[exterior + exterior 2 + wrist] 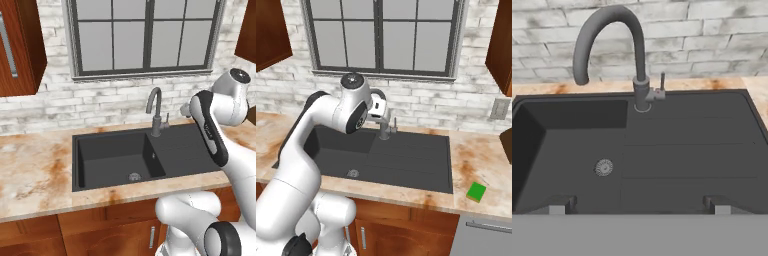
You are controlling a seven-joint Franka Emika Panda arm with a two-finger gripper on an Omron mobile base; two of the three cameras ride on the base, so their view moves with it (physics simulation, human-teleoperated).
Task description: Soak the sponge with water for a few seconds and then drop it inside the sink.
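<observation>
From my remote station I list, nearest first: the gripper point(637, 205), its two dark fingertips point(559, 205) standing wide apart at 7 and 5 o'clock of the hand view, nothing between them, poised above the sink point(567, 150). Next, the sink itself, a dark charcoal basin with a round metal drain point(604, 167) on its floor, joined on one side to a ribbed drainboard point(692, 145) of the same colour at 3 o'clock of the drain. Behind these, at 12 o'clock in the hand view, a grey gooseneck faucet point(637, 60) stands on the rear rim, its spout curving over the basin, with a small lever handle point(661, 82) just beside its base. In the right base view I note the sponge point(476, 191), a small bright green block lying flat on the marbled countertop point(481, 155) at 4 o'clock of the sink, beyond the drainboard's outer edge and well apart from the gripper. Farthest: a whitewashed brick wall point(50, 105), a dark-framed window point(145, 35) above the faucet, and wooden wall cabinets point(20, 45) to either side.
</observation>
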